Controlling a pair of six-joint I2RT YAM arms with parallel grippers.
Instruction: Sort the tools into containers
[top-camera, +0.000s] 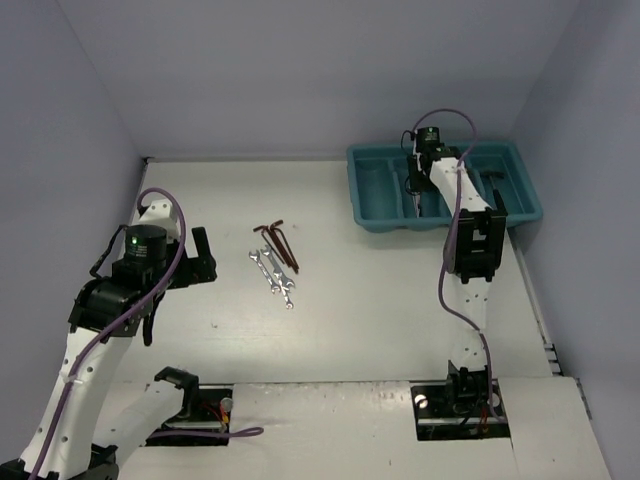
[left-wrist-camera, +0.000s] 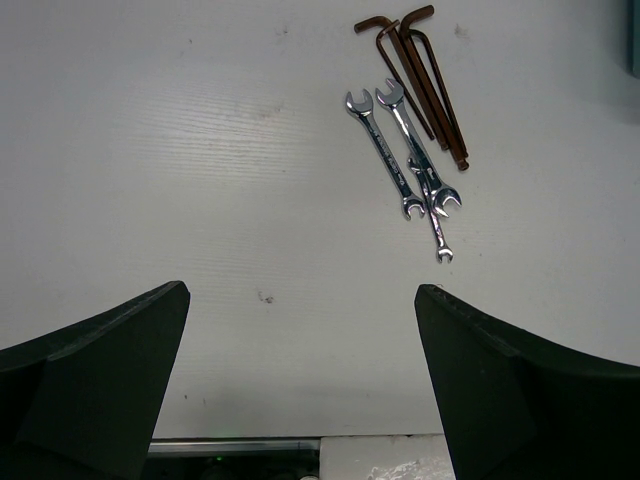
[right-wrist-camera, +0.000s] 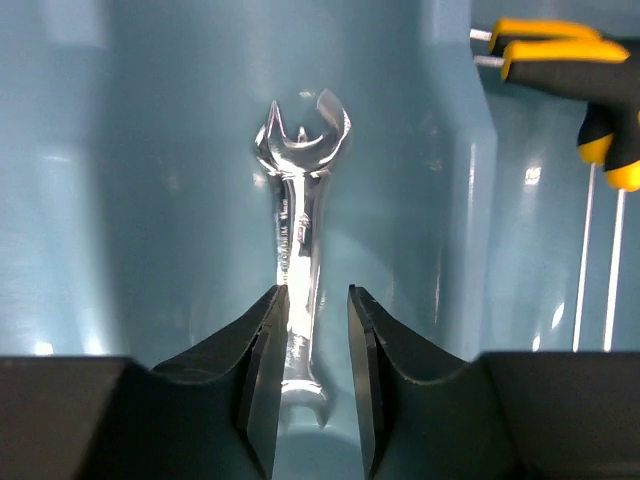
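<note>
Right wrist view: shiny silver open-ended wrench (right-wrist-camera: 300, 230) lying mid-frame in the teal plastic tray (right-wrist-camera: 150, 200), right end effector (right-wrist-camera: 317, 300) narrowly parted astride it. Top view's arm partly blocks that wrench, and left end effector (left-wrist-camera: 300, 288) gapes wide.

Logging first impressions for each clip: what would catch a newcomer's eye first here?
The right gripper reaches into the teal tray at the far right, jaws slightly apart either side of a silver wrench lying in one compartment. Next come the loose wrenches and reddish hex keys at mid-table, with the wide-open left gripper to their left.
</note>
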